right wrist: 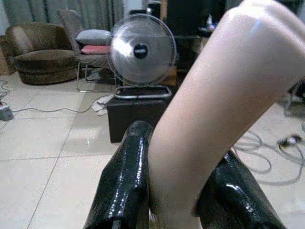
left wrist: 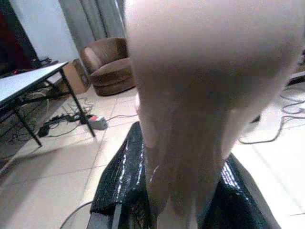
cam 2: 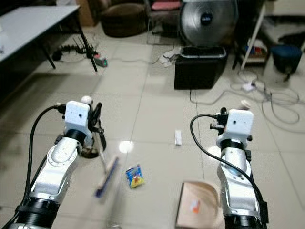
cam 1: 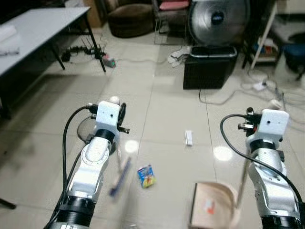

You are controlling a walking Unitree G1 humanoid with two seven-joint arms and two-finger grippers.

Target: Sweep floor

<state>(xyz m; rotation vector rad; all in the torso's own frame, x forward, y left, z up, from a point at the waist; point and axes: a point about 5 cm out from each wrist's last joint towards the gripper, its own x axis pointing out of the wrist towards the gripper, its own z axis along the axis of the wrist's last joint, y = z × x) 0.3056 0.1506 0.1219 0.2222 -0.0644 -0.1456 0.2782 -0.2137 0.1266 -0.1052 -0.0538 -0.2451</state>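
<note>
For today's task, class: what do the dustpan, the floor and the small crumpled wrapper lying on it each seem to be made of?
Dustpan: likely moulded plastic, pale beige and smooth, with a matte look.
Floor: glazed ceramic tile, probably; grout lines form a grid and lamp glare reflects off it.
Wrapper: thin printed plastic or foil, crinkled, blue and yellow; the picture leaves it open which.
</note>
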